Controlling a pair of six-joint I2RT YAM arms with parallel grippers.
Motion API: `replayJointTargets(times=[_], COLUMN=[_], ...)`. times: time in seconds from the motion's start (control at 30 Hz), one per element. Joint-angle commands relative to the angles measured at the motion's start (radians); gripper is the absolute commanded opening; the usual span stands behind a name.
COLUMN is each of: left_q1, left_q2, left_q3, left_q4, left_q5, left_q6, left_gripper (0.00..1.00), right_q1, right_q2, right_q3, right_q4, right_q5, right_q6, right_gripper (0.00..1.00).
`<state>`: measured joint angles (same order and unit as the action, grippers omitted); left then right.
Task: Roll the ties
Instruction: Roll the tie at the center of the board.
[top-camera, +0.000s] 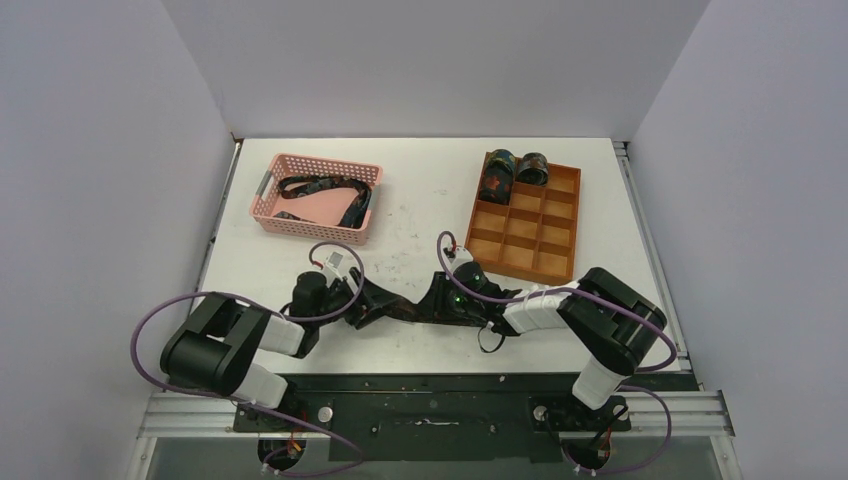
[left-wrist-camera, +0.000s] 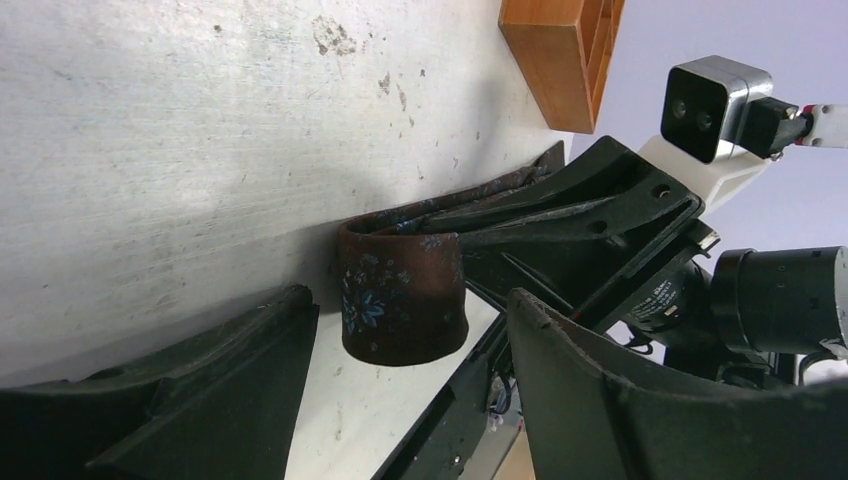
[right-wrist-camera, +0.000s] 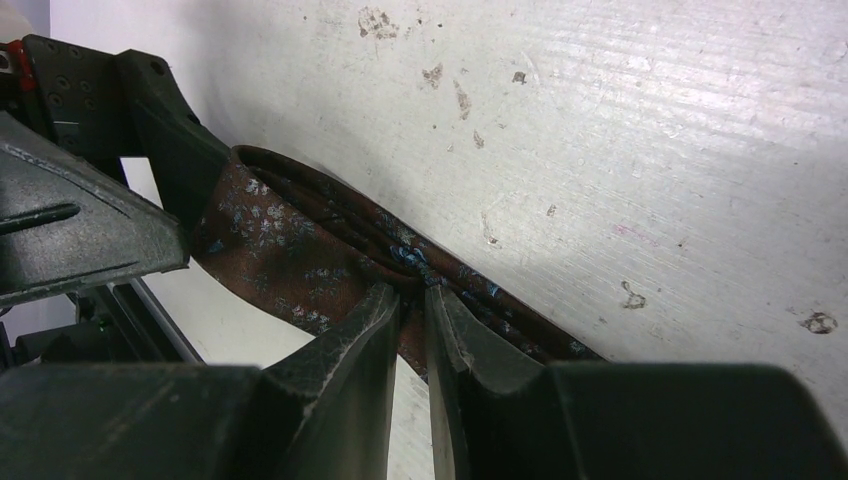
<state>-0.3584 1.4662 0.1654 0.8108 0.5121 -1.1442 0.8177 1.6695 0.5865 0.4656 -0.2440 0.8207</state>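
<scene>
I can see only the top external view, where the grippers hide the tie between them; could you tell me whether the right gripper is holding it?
Observer: Yes; the right wrist view shows the right gripper shut on the tie, pinching its flat strip.
Operator: Is any of it rolled yet?
Observer: The left wrist view shows one end curled into a loop.
Operator: And the other arm?
Observer: The left gripper is open, straddling that loop with a gap on each side.

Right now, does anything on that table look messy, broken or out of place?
Nothing broken or spilled. Only the white table looks scuffed and stained, and a tie lies loosely tangled in the pink basket.
</scene>
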Motion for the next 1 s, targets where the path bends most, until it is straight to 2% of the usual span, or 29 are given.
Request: replayJointTargets(times=[0.0,0.2,0.37,0.43,0.77,0.8,0.87,0.97], left_q1=[-0.006,-0.019,-0.019,-0.019,-0.019,-0.019,-0.019,-0.025], left_q2=[0.071,0.137,0.166,0.173,0.158,0.147,0.113,0.004], left_q3=[0.014,0.021,0.021,0.021,-0.017,-0.022,-0.029,-0.017], left_q4=[0.06,0.127,0.162,0.184,0.238,0.232,0.176,-0.03], left_q5=[0.014,0.031,0.04,0.042,0.025,0.017,-0.005,-0.068], left_q6=[-0.031,-0.059,-0.069,-0.074,-0.074,-0.073,-0.055,0.015], left_gripper=[0.67,0.46,0.44,0.4,0.04,0.0,0.0,0.0], right_q1=[-0.002,0.012,0.015,0.015,0.034,0.039,0.045,0.048], right_q2=[0.022,0.027,0.028,0.029,0.011,0.003,-0.023,-0.094], right_q3=[-0.018,-0.022,-0.017,-0.014,0.0,0.004,0.014,0.017], right_q4=[0.019,0.024,0.019,0.018,0.003,-0.004,-0.027,-0.068], right_q5=[0.022,0.036,0.038,0.038,0.04,0.045,0.063,0.098], right_q6=[-0.04,-0.049,-0.056,-0.058,-0.057,-0.055,-0.053,-0.063], right_gripper=[0.18,0.18,0.18,0.18,0.18,0.19,0.21,0.25])
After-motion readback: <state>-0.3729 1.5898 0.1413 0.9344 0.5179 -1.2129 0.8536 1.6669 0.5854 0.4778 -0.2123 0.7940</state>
